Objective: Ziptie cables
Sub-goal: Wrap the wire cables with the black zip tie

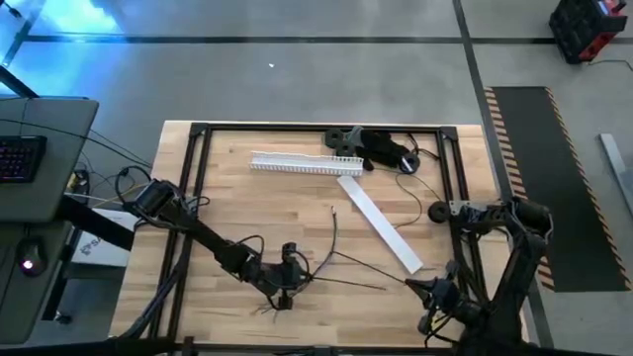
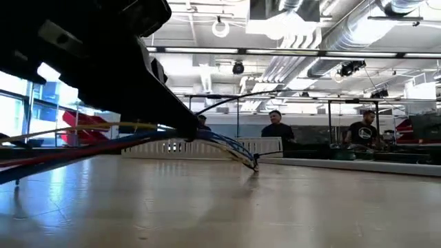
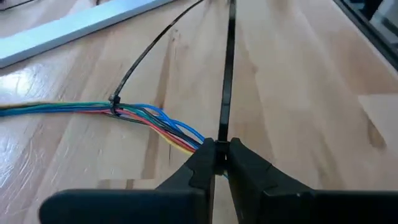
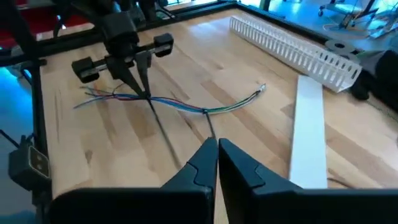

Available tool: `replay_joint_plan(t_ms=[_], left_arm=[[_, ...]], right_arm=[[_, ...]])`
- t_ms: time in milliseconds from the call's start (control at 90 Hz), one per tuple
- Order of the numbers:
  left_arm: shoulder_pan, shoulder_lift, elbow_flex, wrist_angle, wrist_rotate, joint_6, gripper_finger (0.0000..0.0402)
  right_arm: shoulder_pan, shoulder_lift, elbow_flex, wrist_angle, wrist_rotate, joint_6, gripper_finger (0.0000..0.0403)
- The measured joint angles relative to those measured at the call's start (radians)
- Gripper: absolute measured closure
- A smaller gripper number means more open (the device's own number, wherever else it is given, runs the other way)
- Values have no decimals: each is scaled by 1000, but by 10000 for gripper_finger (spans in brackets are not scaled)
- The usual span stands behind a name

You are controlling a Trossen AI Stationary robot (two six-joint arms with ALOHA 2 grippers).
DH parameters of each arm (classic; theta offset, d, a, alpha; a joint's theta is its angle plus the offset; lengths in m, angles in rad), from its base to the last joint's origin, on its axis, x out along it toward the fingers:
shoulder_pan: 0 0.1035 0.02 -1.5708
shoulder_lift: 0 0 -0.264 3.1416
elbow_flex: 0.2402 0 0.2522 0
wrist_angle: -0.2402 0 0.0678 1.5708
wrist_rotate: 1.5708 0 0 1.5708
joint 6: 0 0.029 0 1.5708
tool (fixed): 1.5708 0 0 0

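Closest to the lens: left pincer [image 3: 221,149], clenched on the black strap of a second zip tie [image 3: 228,74], with that strap running straight away from the fingertips across the table [image 3: 298,93]. Just beside those tips, the splayed end of the cables [image 3: 149,117]: a thin bunch of coloured wires held up off the wood, low and toward the left arm's half of the table. Farther along the bunch, a looped zip tie [image 3: 115,107] already round the wires, head sitting on top, long tail leading off at a slant.

From the other side, right pincer [image 4: 217,146] pressed together, apparently nipping the far end of that tail. Bunch stretched crosswise in front of it, long axis roughly square to the tail, loop lying between the two pincers. Left pincer planted at one end of the wires, opposite end curling free toward the white strip [image 4: 308,130], not touching it.

Judged stage: loop closed but probably not snug. Coming pull likely along the tail, away from the bunch and toward the right arm, with the left end pinned as anchor. Whole matter hanging on that right angle: a pull in line with the tail tightens, a pull along the wires merely drags the bunch. Risk of floppy wires sliding or slipping out of the loop.
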State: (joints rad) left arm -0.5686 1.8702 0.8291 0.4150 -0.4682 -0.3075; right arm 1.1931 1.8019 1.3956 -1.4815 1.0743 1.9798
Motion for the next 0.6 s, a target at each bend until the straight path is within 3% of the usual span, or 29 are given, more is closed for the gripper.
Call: replay_joint_plan(t_ms=[156,278,478,600], left_arm=[[7,-2,1,-25,76,-13,312],[8,-26,0,-82,112,2,262],[5,-43,3,-43,124,106,236],[5,-22,3,-41,131,138,242]], right_arm=[[-30,0,0,87,-80,-78,393],[-67,0,-3,209,-123,-211,362],[-183,30,-3,630,-123,-691,299],[-290,105,-3,915,-220,-969,272]])
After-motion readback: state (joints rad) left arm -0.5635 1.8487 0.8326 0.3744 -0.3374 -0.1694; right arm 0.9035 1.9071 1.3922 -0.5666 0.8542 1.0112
